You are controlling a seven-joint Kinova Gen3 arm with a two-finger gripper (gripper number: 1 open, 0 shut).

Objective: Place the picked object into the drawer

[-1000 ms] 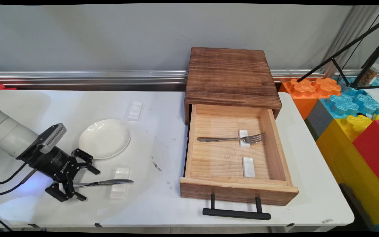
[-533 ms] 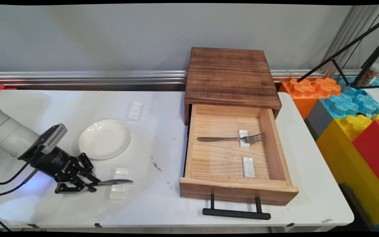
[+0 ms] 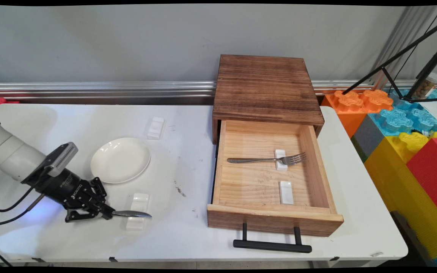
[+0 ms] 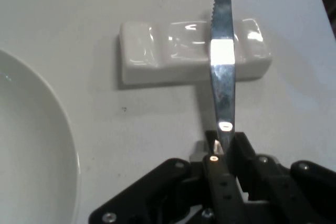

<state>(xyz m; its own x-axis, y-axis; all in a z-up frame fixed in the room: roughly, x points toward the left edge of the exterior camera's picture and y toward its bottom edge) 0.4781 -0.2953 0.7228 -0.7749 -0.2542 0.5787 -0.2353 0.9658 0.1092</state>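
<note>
My gripper (image 3: 104, 213) (image 4: 223, 153) is low over the table's front left and shut on the handle of a steel knife (image 3: 131, 214) (image 4: 222, 72). The serrated blade sticks out to the right across a white ceramic cutlery rest (image 3: 137, 212) (image 4: 157, 52). A white plate (image 3: 120, 159) (image 4: 31, 145) lies just behind the gripper. To the right a wooden drawer (image 3: 275, 220) stands pulled out from its dark wooden box (image 3: 266, 87). Inside it a fork (image 3: 266, 159) leans on one white rest (image 3: 280, 159), and a second white rest (image 3: 286, 192) lies bare.
Another white rest (image 3: 156, 127) lies behind the plate. The drawer's black handle (image 3: 272, 245) juts toward the table's front edge. Coloured foam blocks (image 3: 408, 151) and a black tripod (image 3: 412, 64) stand off the table's right end.
The gripper has closed on the knife's handle and shifted slightly right. The knife's tip now sits a little lower over the rest.
</note>
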